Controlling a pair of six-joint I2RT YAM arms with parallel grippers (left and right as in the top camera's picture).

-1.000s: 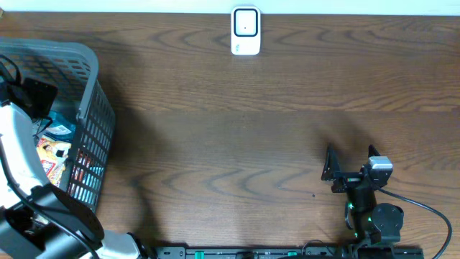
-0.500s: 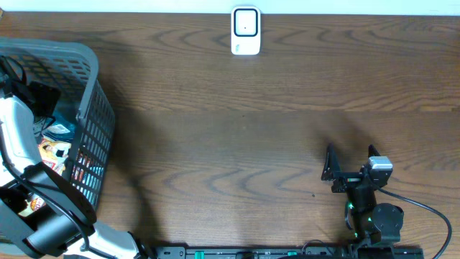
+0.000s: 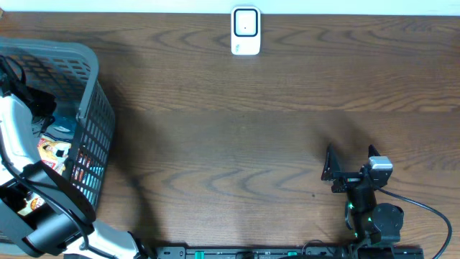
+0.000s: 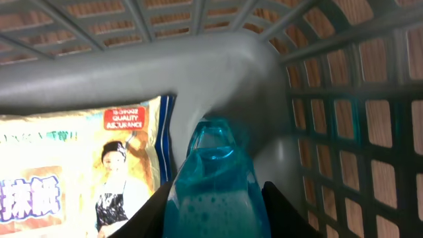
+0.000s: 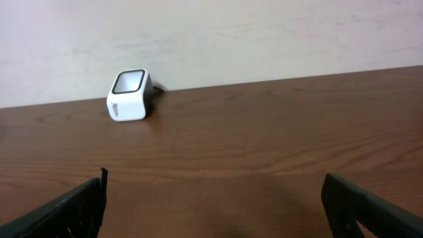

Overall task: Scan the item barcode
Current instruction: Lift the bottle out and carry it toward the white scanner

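Teal packet: long axis runs away from left wrist camera, narrow tip toward basket (image 3: 93, 86) corner wall. Translucent teal-blue, bubbly inside. Lies in basket just beside printed packet (image 4: 79, 165). Left gripper (image 4: 218, 192) clamped on teal packet sides. Right gripper (image 5: 213, 182) wide, holding nothing, over counter (image 3: 251, 129). One teal packet, one white scanner (image 3: 246, 31), one grey basket.

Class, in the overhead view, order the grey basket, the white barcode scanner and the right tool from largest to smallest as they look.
1. grey basket, though partly cut off.
2. right tool.
3. white barcode scanner.
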